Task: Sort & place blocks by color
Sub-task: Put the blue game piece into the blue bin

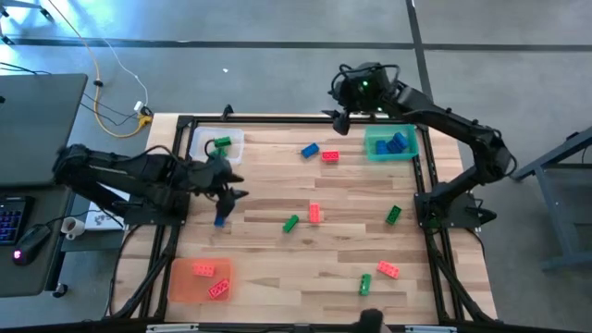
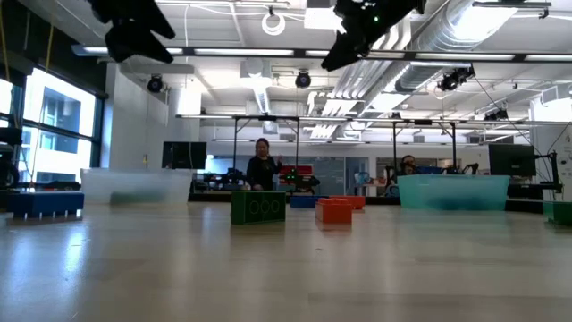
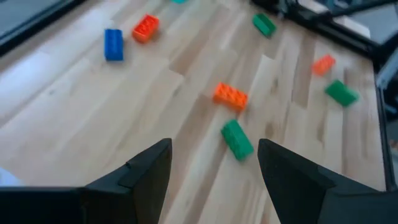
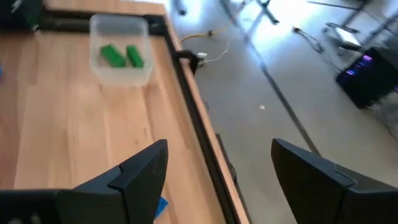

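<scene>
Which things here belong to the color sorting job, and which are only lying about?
Job:
loose blocks, e.g. blue block, red block, green block
clear tray holding green blocks
green tray holding blue blocks
orange tray holding red blocks

Lying about:
yellow cable on the floor
keyboard, mouse
</scene>
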You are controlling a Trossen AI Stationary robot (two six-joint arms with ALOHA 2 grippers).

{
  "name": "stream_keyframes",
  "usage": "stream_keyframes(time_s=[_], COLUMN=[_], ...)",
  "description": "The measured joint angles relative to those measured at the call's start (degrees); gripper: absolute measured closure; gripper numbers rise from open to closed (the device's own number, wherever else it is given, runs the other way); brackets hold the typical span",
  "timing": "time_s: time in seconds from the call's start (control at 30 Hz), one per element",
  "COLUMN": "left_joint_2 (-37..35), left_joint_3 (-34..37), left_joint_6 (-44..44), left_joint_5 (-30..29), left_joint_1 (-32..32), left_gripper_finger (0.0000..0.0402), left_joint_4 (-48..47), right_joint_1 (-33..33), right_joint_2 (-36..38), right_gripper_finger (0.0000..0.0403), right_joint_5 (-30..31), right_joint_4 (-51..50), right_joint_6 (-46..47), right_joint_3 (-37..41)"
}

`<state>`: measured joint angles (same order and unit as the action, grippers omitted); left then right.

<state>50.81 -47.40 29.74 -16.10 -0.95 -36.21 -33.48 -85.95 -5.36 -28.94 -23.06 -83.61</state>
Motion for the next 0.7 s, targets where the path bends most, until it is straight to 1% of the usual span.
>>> stream_keyframes(time_s=[0.1, 0.23, 0.43, 0.7], left_joint_2=[0.0, 0.0, 0.0, 0.0], left_joint_3=[0.0, 0.0, 0.0, 0.0], left_joint_6=[0.0, 0.0, 0.0, 0.0], left_joint_5=[0.0, 0.0, 0.0, 0.0], left_joint_1=[2.5, 5.0, 6.3, 6.3], left_gripper_finger=[0.0174, 0.0174, 0.0174, 0.0174], left_joint_4=[0.5, 0.5, 0.5, 0.5], right_joint_1=[-1.3, -1.8, -1.8, -1.0], right_joint_2=[-2.8, -7.4, -14.4, -21.4], right_gripper_finger=[0.0127, 0.0127, 0.0127, 0.0127], right_joint_5=[-3.7, -5.5, -5.8, -5.8], right_joint_4=[0.0, 0.0, -2.2, -2.8], right_joint_6=[-3.2, -9.0, -16.3, -20.9], right_joint_3=[0.0, 0.0, 0.0, 0.0])
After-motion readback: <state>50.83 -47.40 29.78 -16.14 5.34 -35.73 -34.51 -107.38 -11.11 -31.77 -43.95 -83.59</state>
